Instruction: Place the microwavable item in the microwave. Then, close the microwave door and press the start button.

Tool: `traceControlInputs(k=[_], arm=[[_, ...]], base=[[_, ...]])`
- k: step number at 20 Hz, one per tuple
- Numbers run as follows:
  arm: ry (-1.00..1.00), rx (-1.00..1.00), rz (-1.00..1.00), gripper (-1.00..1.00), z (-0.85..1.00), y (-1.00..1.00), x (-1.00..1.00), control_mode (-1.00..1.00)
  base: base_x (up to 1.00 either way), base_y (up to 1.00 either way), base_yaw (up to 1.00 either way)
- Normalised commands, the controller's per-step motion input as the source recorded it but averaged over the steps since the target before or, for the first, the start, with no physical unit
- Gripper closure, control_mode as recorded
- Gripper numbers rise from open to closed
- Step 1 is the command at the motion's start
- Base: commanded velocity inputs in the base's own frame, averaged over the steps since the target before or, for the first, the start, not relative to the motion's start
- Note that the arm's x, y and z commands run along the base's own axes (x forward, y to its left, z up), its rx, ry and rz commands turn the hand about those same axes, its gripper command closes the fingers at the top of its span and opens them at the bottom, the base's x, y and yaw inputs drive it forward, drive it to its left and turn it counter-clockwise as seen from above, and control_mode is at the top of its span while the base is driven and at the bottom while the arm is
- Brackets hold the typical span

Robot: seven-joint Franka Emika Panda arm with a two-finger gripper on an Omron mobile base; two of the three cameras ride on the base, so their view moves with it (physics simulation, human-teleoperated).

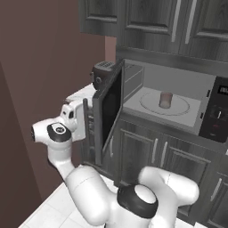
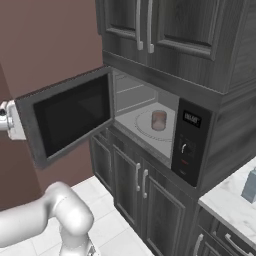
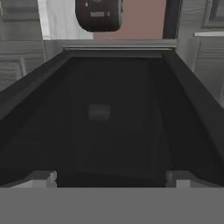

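We see our gripper (image 3: pixel 111 177) with its jaws spread wide and holding nothing, pressed close against the outer face of the microwave door (image 1: pixel 110 107), whose dark glass lies just ahead of the fingertips (image 3: pixel 43 178). The door stands partly open at the left of the microwave (image 2: pixel 150 117). Inside, the small brownish-pink cup (image 1: pixel 165 99) sits upright on the round turntable plate (image 1: pixel 149 104). A dark toaster (image 1: pixel 102 73) sits on the desk beyond the door.

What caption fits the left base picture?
Cup sits on the plate inside the microwave; the arm's hand reaches to the outer face of the open door.
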Motion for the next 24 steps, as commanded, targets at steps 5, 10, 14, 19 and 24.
traceControlInputs(k=[5,10,14,19,24], arm=[[-0.05,0.04,-0.10,-1.00,0.00,-1.00,-0.44,-1.00],[-0.05,0.04,-0.07,-1.00,0.00,-1.00,-0.20,-1.00],[-0.07,0.03,-0.02,-1.00,0.01,-1.00,-0.11,-1.00],[-0.07,0.03,0.00,-1.00,0.04,-1.00,-0.08,-1.00],[-0.05,0.02,-0.01,-1.00,0.07,-1.00,-0.08,-1.00]], base=[[0.00,0.00,0.00],[0.00,0.00,0.00],[0.00,0.00,0.00],[0.00,0.00,0.00],[0.00,0.00,0.00]])
